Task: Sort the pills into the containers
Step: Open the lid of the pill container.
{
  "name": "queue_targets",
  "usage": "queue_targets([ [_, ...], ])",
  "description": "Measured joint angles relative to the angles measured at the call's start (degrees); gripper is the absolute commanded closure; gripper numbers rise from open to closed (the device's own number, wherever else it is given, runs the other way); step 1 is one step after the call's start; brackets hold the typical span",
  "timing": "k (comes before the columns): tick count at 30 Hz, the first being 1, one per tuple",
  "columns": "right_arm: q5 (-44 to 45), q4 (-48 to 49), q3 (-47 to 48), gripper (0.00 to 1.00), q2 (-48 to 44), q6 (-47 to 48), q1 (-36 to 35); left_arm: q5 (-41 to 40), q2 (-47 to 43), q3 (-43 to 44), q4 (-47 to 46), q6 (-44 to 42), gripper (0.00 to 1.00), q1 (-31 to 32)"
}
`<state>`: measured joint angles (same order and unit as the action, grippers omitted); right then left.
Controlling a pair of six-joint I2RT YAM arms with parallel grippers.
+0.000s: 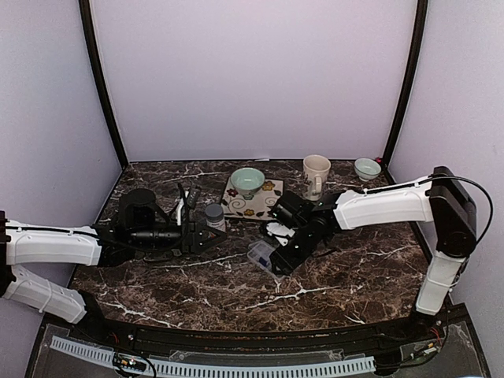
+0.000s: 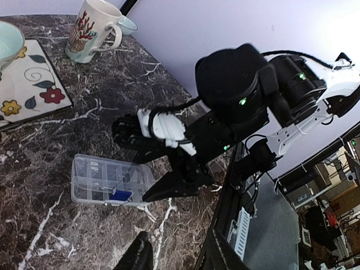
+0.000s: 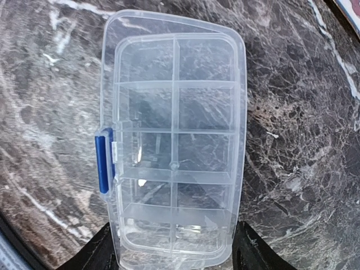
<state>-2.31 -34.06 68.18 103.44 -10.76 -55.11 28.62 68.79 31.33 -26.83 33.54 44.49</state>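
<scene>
Two arms of mine reach over the dark marble counter (image 1: 157, 279) in the view from above. The pill box (image 1: 257, 252) lies near the middle of it, and my right gripper (image 1: 273, 260) is down at the box's right end. My left gripper (image 1: 206, 234) is raised to the left of the box, near it but apart. A grey-capped bottle (image 1: 213, 213) stands left of the box and a little farther back, just beside that left gripper. Beyond the box a green bowl (image 1: 247, 181) sits on a flowered mat (image 1: 268, 201). A mug (image 1: 316, 175) stands beyond the box to the right, and a small bowl (image 1: 367, 168) farther right, in the corner.

From my left wrist, my own two fingers (image 2: 140, 253) stand partly apart with only counter between them, so that gripper holds nothing. Ahead of them the box lies flat, its blue latch (image 2: 120, 195) on its near side, and the right gripper's black fingers flank the end nearest the right arm.

From my right wrist the box fills the view. Its clear lid lies down over two rows of square compartments (image 3: 202, 107), with the latch on the left edge. A few pale flecks (image 3: 140, 182) show inside, too small for me to tell what they are. My fingers stand either side of the box's near end, right at its walls. Whether they press it I cannot tell.
</scene>
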Motion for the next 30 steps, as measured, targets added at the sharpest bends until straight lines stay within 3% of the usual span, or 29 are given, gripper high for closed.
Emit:
queue_targets([
  [24, -16.6, 4.2, -4.5, 0.45, -3.9, 0.8, 6.6, -7.8, 17.3, 4.2, 1.4, -3.4, 0.64, 6.9],
  [30, -17.1, 4.6, -4.5, 0.36, -4.4, 0.8, 6.9, -10.2, 20.0, 5.2, 1.9, -3.4, 0.64, 7.0],
])
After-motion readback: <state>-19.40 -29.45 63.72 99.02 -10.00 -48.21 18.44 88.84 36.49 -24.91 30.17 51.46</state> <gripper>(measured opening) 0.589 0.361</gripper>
